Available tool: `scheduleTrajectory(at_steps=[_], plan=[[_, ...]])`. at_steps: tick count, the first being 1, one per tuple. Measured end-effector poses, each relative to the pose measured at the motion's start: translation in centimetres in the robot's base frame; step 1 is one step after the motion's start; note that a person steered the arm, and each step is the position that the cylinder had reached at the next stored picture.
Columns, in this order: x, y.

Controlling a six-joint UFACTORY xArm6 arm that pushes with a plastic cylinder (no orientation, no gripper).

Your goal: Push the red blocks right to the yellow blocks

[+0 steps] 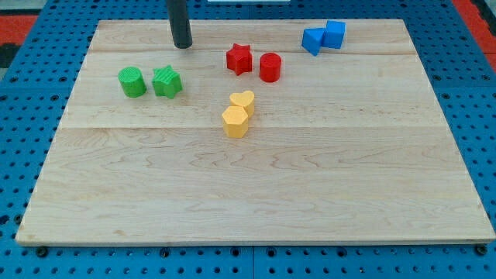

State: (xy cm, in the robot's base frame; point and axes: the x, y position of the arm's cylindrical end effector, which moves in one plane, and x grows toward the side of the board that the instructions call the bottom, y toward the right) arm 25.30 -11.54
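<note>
Tip position: my tip (183,45) rests on the wooden board (256,194) at the far side, left of the red star (239,59), touching no block; the rod has no fingers and holds nothing. Red cylinder (270,67) sits just right of the star. Yellow heart (242,101) and yellow hexagon (235,122) touch, slightly nearer than the reds.

Light wooden board (256,194) with visible grain, made of joined planks, sits on a blue pegboard surface (31,93) with a regular hole grid. Red patches at the view's top corners (23,19). Even, diffuse light, soft shadows, no walls or windows visible
</note>
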Motion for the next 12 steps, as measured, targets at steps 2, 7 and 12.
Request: scheduleTrajectory(at_steps=[2,7,12], plan=[[-0.9,0.0],[11.4,12.2],[11.3,20.8]])
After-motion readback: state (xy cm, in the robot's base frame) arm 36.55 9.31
